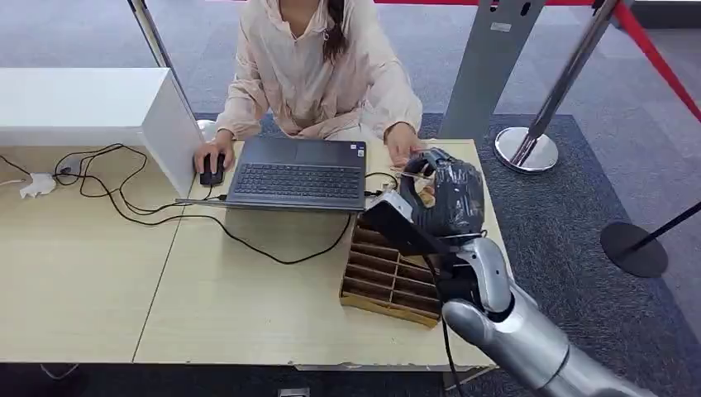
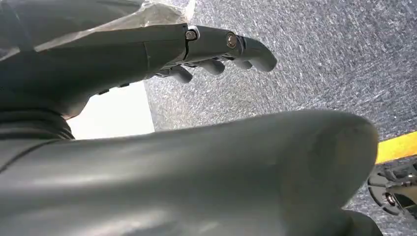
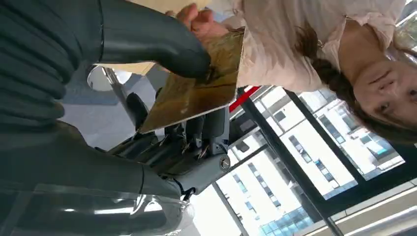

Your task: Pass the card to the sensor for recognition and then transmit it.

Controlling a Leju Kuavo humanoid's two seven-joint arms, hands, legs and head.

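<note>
My right hand (image 1: 442, 198), wrapped in clear plastic, is raised over the table's right end, just past the laptop's right corner. In the right wrist view the same right hand (image 3: 162, 98) pinches a brownish card (image 3: 196, 91) between its thumb and its dark fingers. A person's hand (image 3: 196, 19) reaches the card's far edge; in the head view that person's hand (image 1: 403, 149) lies on the table right behind mine. My left hand (image 2: 216, 49) hangs over grey carpet with its fingers stretched out, holding nothing.
A wooden slotted box (image 1: 388, 277) stands under my right forearm. The person sits behind an open laptop (image 1: 298, 169), their other hand on a mouse (image 1: 212, 172). Black cables (image 1: 124, 203) cross the table beside a white box (image 1: 83, 103). Stanchion bases (image 1: 526, 149) stand at the right.
</note>
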